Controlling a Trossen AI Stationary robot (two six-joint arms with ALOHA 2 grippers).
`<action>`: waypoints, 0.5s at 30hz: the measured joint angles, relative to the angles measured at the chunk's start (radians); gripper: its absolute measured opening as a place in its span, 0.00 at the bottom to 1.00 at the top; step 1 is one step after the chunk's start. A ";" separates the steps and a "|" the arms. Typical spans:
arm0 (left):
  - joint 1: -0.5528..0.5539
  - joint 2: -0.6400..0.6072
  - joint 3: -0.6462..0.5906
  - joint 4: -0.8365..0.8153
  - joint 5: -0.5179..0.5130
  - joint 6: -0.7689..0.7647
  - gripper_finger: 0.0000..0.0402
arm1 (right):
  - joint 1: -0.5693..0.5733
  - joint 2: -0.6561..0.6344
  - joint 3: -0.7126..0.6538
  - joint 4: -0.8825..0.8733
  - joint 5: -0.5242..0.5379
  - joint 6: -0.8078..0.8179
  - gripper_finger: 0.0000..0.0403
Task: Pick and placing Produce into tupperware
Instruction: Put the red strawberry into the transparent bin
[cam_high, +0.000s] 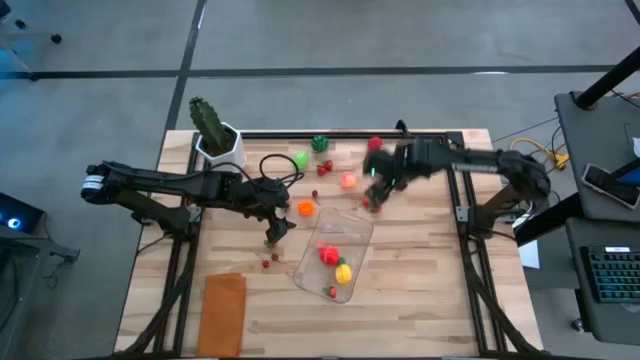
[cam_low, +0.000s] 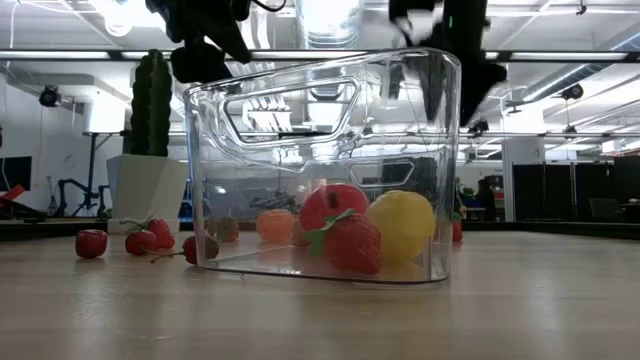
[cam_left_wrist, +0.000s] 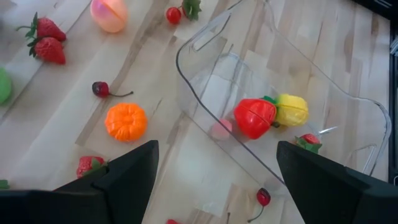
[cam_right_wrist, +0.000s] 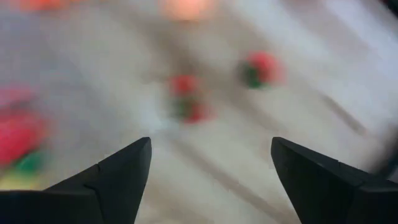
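Beside the tupperware (cam_high: 335, 252), both the left pincer (cam_high: 278, 228) and the right pincer (cam_high: 375, 196) hover spread wide.

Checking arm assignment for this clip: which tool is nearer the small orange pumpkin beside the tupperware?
Left. The left tool hangs just beside the orange pumpkin, toward the table's left. The right tool sits farther off, on the far side of the tupperware corner.

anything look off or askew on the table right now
The tupperware lies skewed to the table edges, not squared up. Most produce is scattered loose outside it, like the orange piece and the cherries. Nothing looks damaged.
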 joint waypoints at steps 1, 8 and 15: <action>0.001 0.000 0.000 0.000 0.000 0.000 0.77 | -0.055 -0.004 -0.020 0.014 -0.012 0.008 0.81; 0.007 0.000 0.000 0.000 -0.010 0.004 0.77 | -0.277 0.035 -0.152 0.214 -0.108 0.002 0.80; 0.007 0.000 0.000 -0.001 -0.025 0.006 0.77 | -0.331 0.146 -0.192 0.259 -0.155 -0.010 0.80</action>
